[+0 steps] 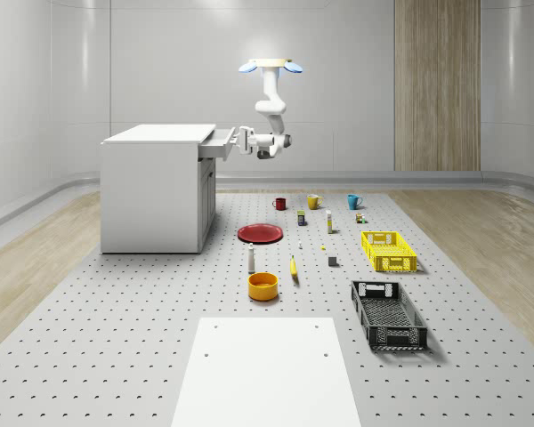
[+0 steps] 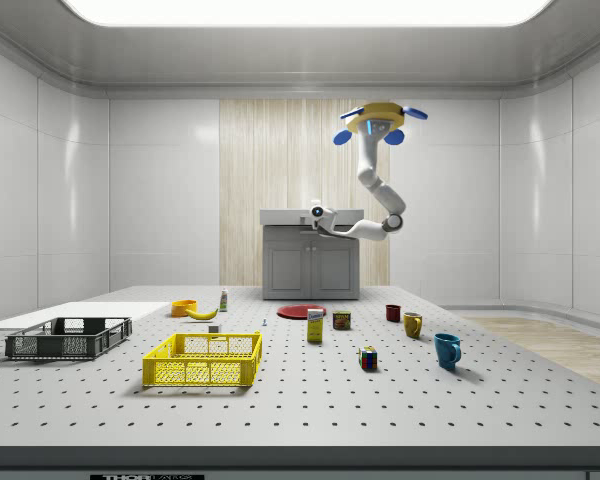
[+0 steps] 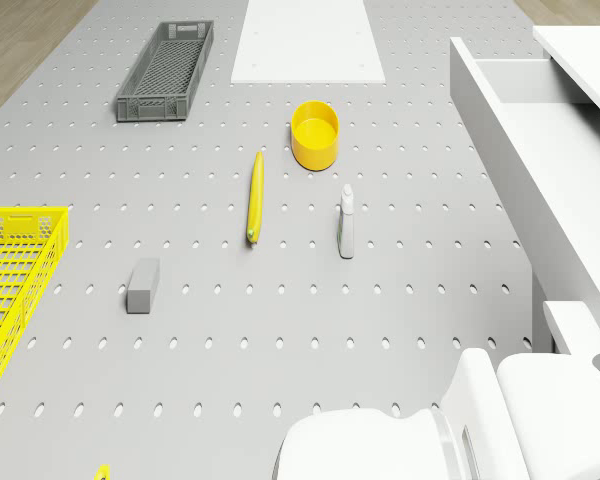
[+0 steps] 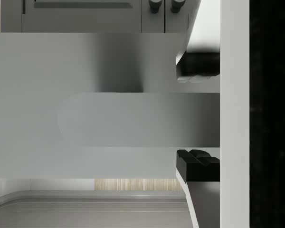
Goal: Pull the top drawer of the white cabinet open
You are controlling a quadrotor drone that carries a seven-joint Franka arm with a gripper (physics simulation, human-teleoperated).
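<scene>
Gripper (image 4: pixel 198 116) seemingly grasping top drawer (image 1: pixel 215 143) handle; drone (image 1: pixel 271 65) hovers beside cabinet (image 1: pixel 156 187).

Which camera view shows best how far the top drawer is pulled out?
The whole-scene view: the drawer juts sideways from the cabinet, gripper at its front. The drone view shows it from above, the wrist view its handle, the side view its front.

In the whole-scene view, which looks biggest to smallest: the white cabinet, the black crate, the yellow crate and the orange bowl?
1. White cabinet, clearly largest.
2. Black crate.
3. Yellow crate; it sits farther from the camera, so the true sizes may be alike.
4. Orange bowl, smallest.
</scene>
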